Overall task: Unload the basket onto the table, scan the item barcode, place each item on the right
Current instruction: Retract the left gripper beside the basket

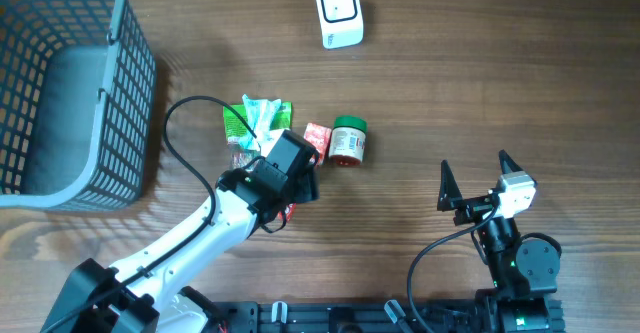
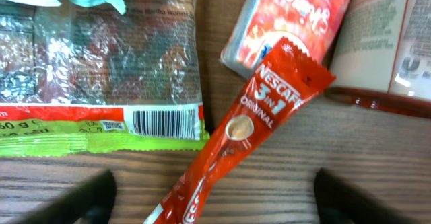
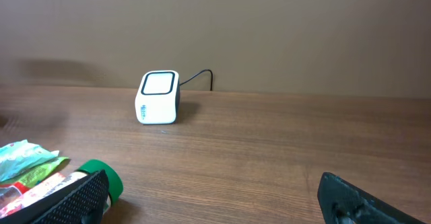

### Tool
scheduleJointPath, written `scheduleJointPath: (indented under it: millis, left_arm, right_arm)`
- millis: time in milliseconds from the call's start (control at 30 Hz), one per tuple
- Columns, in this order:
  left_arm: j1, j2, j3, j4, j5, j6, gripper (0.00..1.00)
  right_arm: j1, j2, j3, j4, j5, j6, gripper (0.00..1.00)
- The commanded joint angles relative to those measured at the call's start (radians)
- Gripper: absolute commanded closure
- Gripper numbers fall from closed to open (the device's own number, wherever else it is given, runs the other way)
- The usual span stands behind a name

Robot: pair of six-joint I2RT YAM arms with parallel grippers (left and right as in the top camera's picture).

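A red Nescafe 3-in-1 stick [image 2: 250, 131] lies flat on the wooden table, running between the two dark fingers of my left gripper [image 2: 214, 207], which is open and holds nothing. From above, the left gripper [image 1: 298, 178] hovers over the cluster of items and hides most of the stick [image 1: 287, 213]. A green snack packet [image 2: 101, 69] shows its barcode [image 2: 161, 122] face up. The white scanner [image 1: 339, 11] stands at the far centre, also seen as the scanner [image 3: 159, 97]. My right gripper [image 1: 475, 188] is open and empty at the near right, as the right gripper [image 3: 215, 210] confirms.
A small pink-red box [image 1: 316, 138] and a jar with a green lid [image 1: 349, 140] lie just right of the snack packet [image 1: 255, 123]. A grey mesh basket [image 1: 125, 103] fills the far left. The jar's green lid [image 3: 108, 177] sits by my right gripper's left finger.
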Motion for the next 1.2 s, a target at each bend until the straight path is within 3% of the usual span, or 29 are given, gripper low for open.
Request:
scheduleJointPath:
  millis: [0, 133, 333, 1067, 1167]
  left_arm:
    - [0.05, -0.059, 0.054, 0.006, -0.027, -0.007, 0.03]
    - [0.224, -0.163, 0.119, 0.023, -0.028, 0.101, 0.04]
    - [0.489, -0.177, 0.118, -0.012, -0.039, 0.129, 0.0]
    - [0.499, -0.177, 0.118, -0.013, -0.039, 0.129, 0.0]
    - [0.499, -0.177, 0.118, -0.013, -0.039, 0.129, 0.0]
  right_arm:
    - [-0.003, -0.004, -0.001, 0.005, 0.003, -0.008, 0.0]
    - [-0.003, -0.004, -0.001, 0.005, 0.003, -0.008, 0.0]
    - [-0.003, -0.004, -0.001, 0.005, 0.003, -0.009, 0.0]
    - [-0.003, -0.004, -0.001, 0.007, 0.002, -0.008, 0.0]
    - [-0.003, -0.004, 0.004, 0.004, -0.055, 0.113, 0.01]
